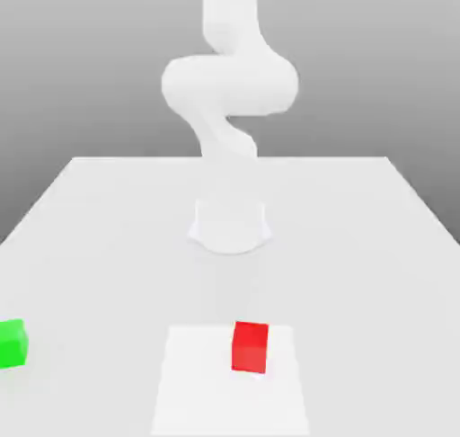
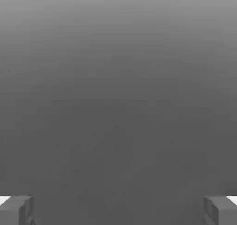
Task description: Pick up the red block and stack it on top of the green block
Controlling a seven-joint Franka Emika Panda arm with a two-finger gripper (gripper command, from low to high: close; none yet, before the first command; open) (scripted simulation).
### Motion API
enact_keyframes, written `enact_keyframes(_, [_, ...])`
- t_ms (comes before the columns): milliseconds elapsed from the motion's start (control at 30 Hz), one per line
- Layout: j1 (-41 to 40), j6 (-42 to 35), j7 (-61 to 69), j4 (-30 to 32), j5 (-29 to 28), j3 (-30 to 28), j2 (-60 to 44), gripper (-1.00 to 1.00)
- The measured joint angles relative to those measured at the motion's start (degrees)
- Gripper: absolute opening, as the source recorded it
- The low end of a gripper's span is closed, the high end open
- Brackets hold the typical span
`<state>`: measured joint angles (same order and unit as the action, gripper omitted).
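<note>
The red block (image 1: pixel 250 347) sits on the white table (image 1: pixel 359 246) near its front edge, a little to the exterior view's right of centre. The green block (image 1: pixel 11 343) rests at the exterior view's far left, cut by the frame edge, well apart from the red one. In the hand view my gripper (image 2: pixel 118 211) is open, its two grey fingertips (image 2: pixel 16 210) standing wide apart with nothing between them, and behind them is plain grey background. The white arm (image 1: pixel 229 84) rises from its base behind the blocks and leaves the top of the exterior view.
The arm's round base (image 1: pixel 230 228) stands mid-table, behind the red block. A brighter white square patch (image 1: pixel 198 390) lies on the table under and around the red block. Bare table stretches between the two blocks.
</note>
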<state>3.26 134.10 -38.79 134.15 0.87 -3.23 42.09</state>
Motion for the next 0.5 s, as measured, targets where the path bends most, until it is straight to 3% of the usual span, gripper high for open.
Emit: enact_keyframes(500, [16.9, 13.8, 42.3, 14.2, 5.1, -14.2, -23.6, 0.0])
